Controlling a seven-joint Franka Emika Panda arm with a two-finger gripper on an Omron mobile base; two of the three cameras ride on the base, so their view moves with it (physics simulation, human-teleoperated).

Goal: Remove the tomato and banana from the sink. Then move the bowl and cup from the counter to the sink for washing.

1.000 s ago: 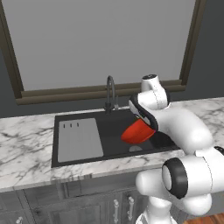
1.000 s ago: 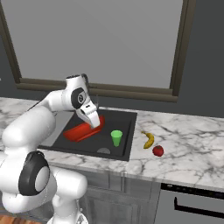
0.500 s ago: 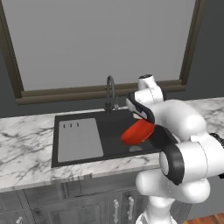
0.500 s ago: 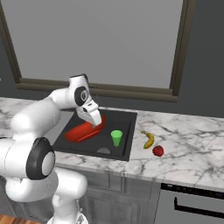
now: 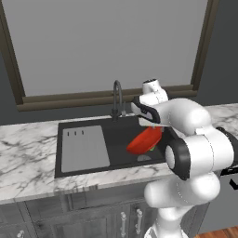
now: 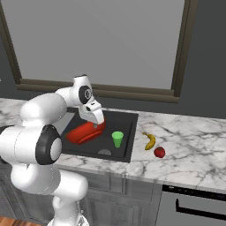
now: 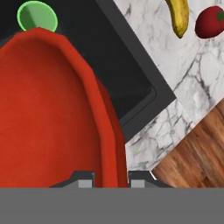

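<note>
My gripper (image 7: 108, 178) is shut on the rim of the red bowl (image 7: 43, 109), with one fingertip on each side of the wall. The bowl (image 5: 144, 140) hangs tilted, low inside the black sink (image 5: 107, 132), under the gripper (image 6: 98, 120). The green cup (image 6: 117, 138) stands upright in the sink (image 6: 125, 120), just right of the bowl (image 6: 86, 132). On the marble counter (image 6: 190, 145) right of the sink lie the yellow banana (image 6: 150, 141) and the small red tomato (image 6: 160, 152).
A dark curved faucet (image 5: 116, 97) rises behind the basin. The grey ribbed drainboard (image 5: 83, 148) takes up the sink's left half. A window sill runs along the back wall. Wood floor (image 7: 192, 162) shows past the counter's front edge.
The arm's elbow and shoulder links have folded upward. The gripper and the bowl have stayed almost in place over the sink. Cup, banana and tomato have not moved.
</note>
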